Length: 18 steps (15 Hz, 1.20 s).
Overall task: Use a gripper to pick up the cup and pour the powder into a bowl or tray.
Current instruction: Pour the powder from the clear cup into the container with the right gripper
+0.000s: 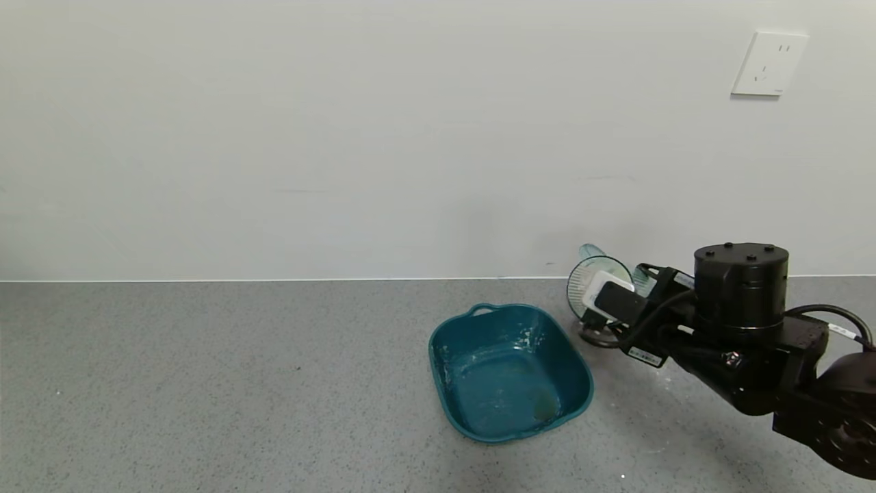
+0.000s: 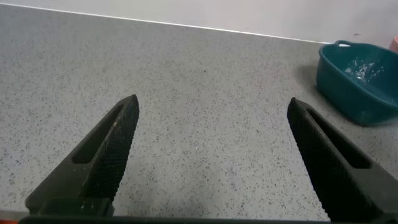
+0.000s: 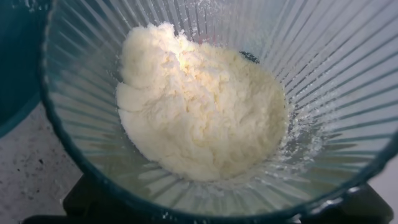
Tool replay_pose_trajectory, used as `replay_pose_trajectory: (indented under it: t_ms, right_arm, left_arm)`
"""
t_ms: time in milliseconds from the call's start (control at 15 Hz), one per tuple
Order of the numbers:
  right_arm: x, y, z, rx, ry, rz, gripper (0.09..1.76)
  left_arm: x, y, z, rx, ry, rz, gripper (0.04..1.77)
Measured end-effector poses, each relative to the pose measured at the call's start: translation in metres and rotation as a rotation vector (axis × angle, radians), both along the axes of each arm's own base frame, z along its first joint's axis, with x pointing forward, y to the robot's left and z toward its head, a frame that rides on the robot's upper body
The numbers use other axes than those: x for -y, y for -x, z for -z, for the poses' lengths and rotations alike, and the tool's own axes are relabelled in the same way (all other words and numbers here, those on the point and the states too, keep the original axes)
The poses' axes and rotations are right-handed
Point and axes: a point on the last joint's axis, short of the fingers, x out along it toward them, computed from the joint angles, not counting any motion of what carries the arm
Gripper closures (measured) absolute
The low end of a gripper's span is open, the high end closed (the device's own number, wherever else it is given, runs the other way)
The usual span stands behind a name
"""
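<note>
My right gripper (image 1: 619,305) is shut on the ribbed pale blue-green cup (image 1: 594,274) and holds it tipped on its side well above the counter, right of the dark teal basin (image 1: 438,363). In the right wrist view the cup (image 3: 323,74) fills the picture with a clumpy heap of white powder (image 3: 199,106) inside; a dark finger (image 3: 87,199) shows under its rim and the basin's edge (image 3: 12,62) lies beside it. The basin holds only faint white traces. My left gripper (image 2: 211,118) is open and empty over bare counter, out of the head view.
The grey speckled counter (image 1: 205,383) runs back to a white wall with a socket (image 1: 770,63). From the left wrist the basin (image 2: 360,81) stands far off, with a sliver of something pink (image 2: 395,42) behind it.
</note>
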Motion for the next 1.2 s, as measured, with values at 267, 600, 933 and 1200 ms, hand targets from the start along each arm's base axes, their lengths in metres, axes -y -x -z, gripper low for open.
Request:
replay_pose_trajectory:
  t_ms: [267, 600, 933, 1200]
  right_arm:
    - [-0.003, -0.002, 0.006, 0.027, 0.13, -0.001, 0.55]
    - [-0.009, -0.011, 0.018, 0.104, 0.278, 0.001, 0.55]
    - [-0.02, -0.009, 0.022, 0.114, 0.43, 0.013, 0.55]
    - [-0.035, -0.005, 0.022, 0.116, 0.509, 0.056, 0.55]
  left_arm:
    - [0.0, 0.0, 0.0, 0.0, 0.0, 0.0, 0.09]
    - [0.0, 0.0, 0.0, 0.0, 0.0, 0.0, 0.09]
    - [0.0, 0.0, 0.0, 0.0, 0.0, 0.0, 0.09]
    - [0.0, 0.0, 0.0, 0.0, 0.0, 0.0, 0.09]
